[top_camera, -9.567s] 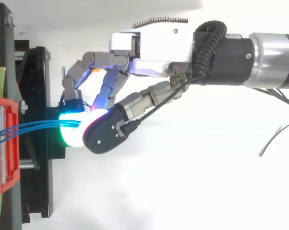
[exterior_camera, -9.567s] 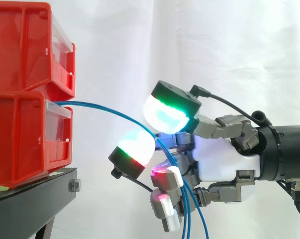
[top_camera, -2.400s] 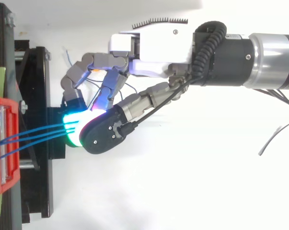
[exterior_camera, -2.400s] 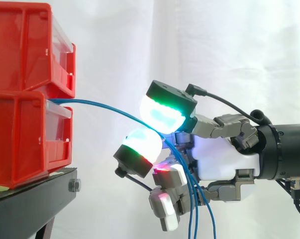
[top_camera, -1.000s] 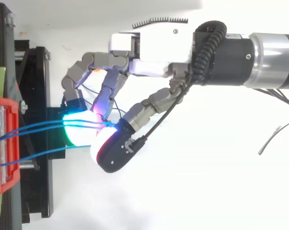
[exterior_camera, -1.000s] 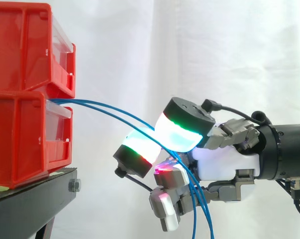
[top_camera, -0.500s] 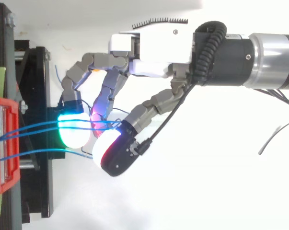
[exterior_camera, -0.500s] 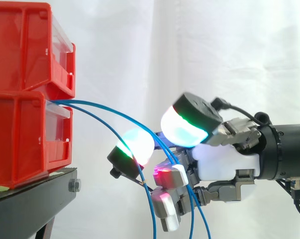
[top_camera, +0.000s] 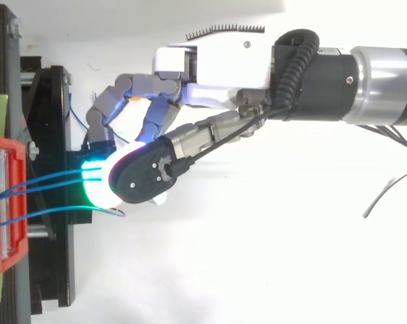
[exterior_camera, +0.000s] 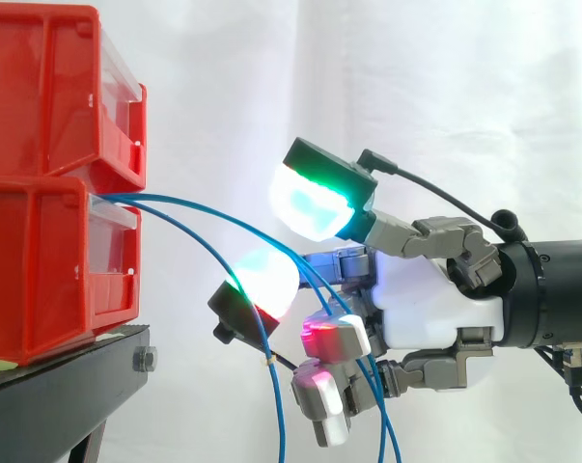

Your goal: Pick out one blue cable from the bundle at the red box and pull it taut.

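Three thin blue cables (exterior_camera: pixel 204 217) come out of the front of the lower red bin (exterior_camera: pixel 40 270) and arc to the right and down. Two of them (top_camera: pixel 48 179) run into my hand (exterior_camera: pixel 430 309), passing over a green-glowing finger pad (exterior_camera: pixel 263 278) and down between the curled fingers. My thumb pad (exterior_camera: pixel 310 204) is raised above them with a gap. The third cable (exterior_camera: pixel 271 386) hangs apart, dropping in front of the fingers; from above this cable (top_camera: pixel 61 214) lies beside the hand (top_camera: pixel 210 67).
A second red bin (exterior_camera: pixel 40 87) sits on top of the lower one. Both stand on the black stand (exterior_camera: pixel 59 395) at the left. A white curtain hangs behind.
The thumb has swung up and back over the fingers, off the cables. The separated third cable now hangs lower and further left of the other two.
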